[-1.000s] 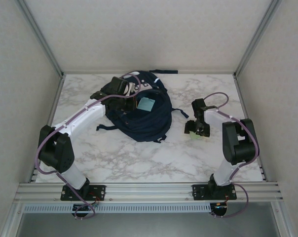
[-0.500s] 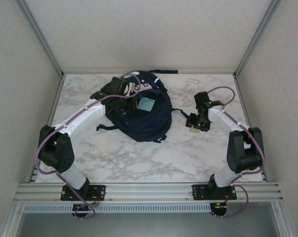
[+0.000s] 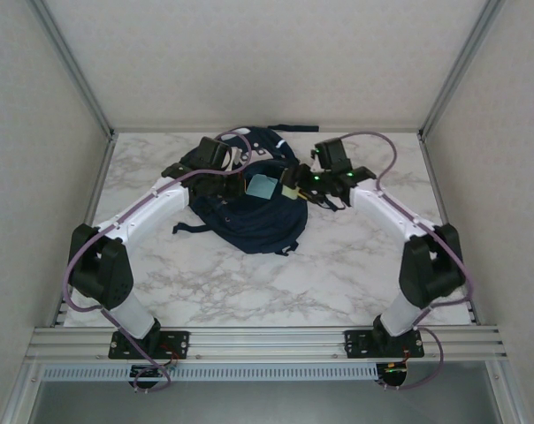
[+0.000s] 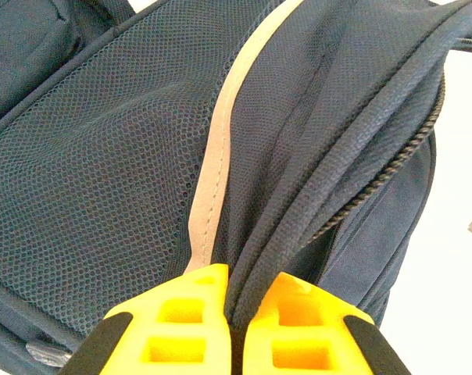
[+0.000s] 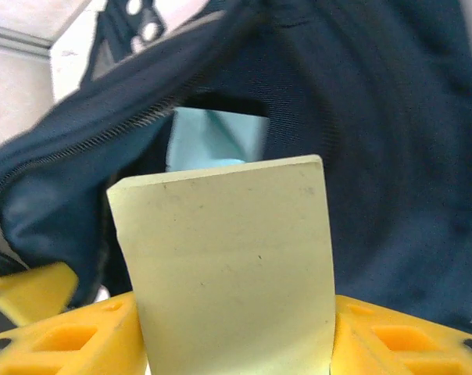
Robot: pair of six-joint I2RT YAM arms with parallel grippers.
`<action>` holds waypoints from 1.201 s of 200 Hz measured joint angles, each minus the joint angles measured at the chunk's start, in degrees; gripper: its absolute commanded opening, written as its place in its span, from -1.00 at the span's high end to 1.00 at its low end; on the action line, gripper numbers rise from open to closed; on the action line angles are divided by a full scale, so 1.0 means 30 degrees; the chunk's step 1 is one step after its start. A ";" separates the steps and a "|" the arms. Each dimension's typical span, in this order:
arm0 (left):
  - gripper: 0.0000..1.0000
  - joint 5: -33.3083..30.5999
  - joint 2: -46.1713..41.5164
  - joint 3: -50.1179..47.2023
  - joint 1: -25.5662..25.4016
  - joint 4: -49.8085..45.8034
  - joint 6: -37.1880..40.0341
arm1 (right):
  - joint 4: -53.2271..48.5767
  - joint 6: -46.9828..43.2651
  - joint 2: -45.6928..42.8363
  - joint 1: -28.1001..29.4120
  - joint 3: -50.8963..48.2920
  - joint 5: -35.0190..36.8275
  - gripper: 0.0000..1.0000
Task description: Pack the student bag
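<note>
The marble desk (image 3: pixel 249 283) carries the bag (image 3: pixel 267 221), which lies slumped at the back centre, between the two arms, its dark straps trailing toward the front left. The bag's mouth is open, and a light blue sheet (image 5: pixel 209 137) shows inside it.

The left arm (image 3: pixel 152 208) reaches in from the left. The left pincer (image 4: pixel 232 281) is pressed onto a fold of the bag's navy cloth, holding it just beside the zipper (image 4: pixel 377 183), with a mesh panel (image 4: pixel 103 172) and a pale strip (image 4: pixel 220 141) on its left side.

The right arm (image 3: pixel 391 208) stretches across from the right. The right pincer (image 5: pixel 234 344) pinches a pale yellow pad (image 5: pixel 228 258) by its lower edge. The pad stands upright, plain-faced, right at the bag's open mouth, with the blue sheet just behind it. From above, this pincer hangs over the bag's right edge, close to the left one.

A white tab (image 5: pixel 138 19) with dark spots sits at the bag's far end; it is too blurred to read.
</note>
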 measured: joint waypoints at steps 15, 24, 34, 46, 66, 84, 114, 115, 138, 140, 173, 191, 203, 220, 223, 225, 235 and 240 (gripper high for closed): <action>1.00 0.0000 0.0000 0.0000 -0.0015 0.0007 -0.0109 | 0.0882 0.0831 0.1253 0.0678 0.0816 -0.0291 -0.30; 1.00 0.0000 0.0000 0.0000 -0.0015 0.0066 -0.0182 | 0.1268 0.1137 0.1843 0.0984 0.1217 -0.0459 -0.49; 1.00 0.0007 -0.0007 0.0000 -0.0036 0.0124 -0.0306 | 0.1566 0.1719 0.2412 0.1268 0.1639 -0.0678 -0.67; 1.00 0.0007 -0.0036 0.0000 -0.0058 0.0131 -0.0401 | 0.1938 0.2018 0.2878 0.1472 0.1982 -0.0845 -0.79; 1.00 0.0000 -0.0138 -0.0007 -0.0095 0.0138 -0.0525 | 0.2251 0.2368 0.2943 0.1515 0.1982 -0.0918 -0.73; 1.00 0.0051 -0.0219 -0.0044 -0.0095 0.0168 -0.0619 | 0.2630 0.2630 0.2943 0.1515 0.1923 -0.0925 -0.40; 1.00 0.0117 -0.0226 -0.0044 -0.0146 0.0284 -0.0962 | 0.2994 0.2637 0.2812 0.1515 0.1166 -0.0860 0.19; 1.00 0.0124 -0.0226 -0.0044 -0.0146 0.0284 -0.0962 | 0.2987 0.2594 0.2805 0.1523 0.1137 -0.0845 0.20; 1.00 0.0131 -0.0233 -0.0044 -0.0211 0.0342 -0.1173 | 0.2725 0.2484 0.2594 0.1552 0.0255 -0.0364 0.29; 1.00 0.0131 -0.0233 -0.0044 -0.0219 0.0350 -0.1180 | 0.2681 0.2484 0.2586 0.1559 0.0233 -0.0306 0.30; 1.00 0.0204 -0.0233 -0.0044 -0.0707 0.0510 -0.1763 | 0.2433 0.2273 0.2849 0.1719 0.0204 0.0270 0.41; 1.00 0.0197 -0.0233 -0.0051 -0.1158 0.0721 -0.2186 | 0.2798 0.2295 0.3840 0.2018 0.0911 0.0233 0.50; 1.00 0.0197 -0.0226 -0.0073 -0.1355 0.0801 -0.2550 | 0.3213 0.2280 0.4575 0.2171 0.1617 0.0233 0.53; 1.00 0.0197 -0.0226 -0.0175 -0.1435 0.0991 -0.3053 | 0.3504 0.2280 0.5107 0.2244 0.2397 0.0233 0.50; 1.00 0.0197 -0.0226 -0.0197 -0.1435 0.1042 -0.3213 | 0.3512 0.2259 0.5115 0.2244 0.2448 0.0262 0.48; 1.00 0.0197 -0.0226 -0.0211 -0.1435 0.1078 -0.3257 | 0.3504 0.2222 0.5115 0.2244 0.2477 0.0270 0.47; 0.85 0.0160 -0.0226 -0.0291 -0.1472 0.1260 -0.3497 | 0.3330 0.1953 0.5056 0.2237 0.2484 0.0415 0.42; 0.76 0.0102 -0.0226 -0.0299 -0.1508 0.1275 -0.3599 | 0.3133 0.1763 0.5005 0.2229 0.2484 0.0474 0.38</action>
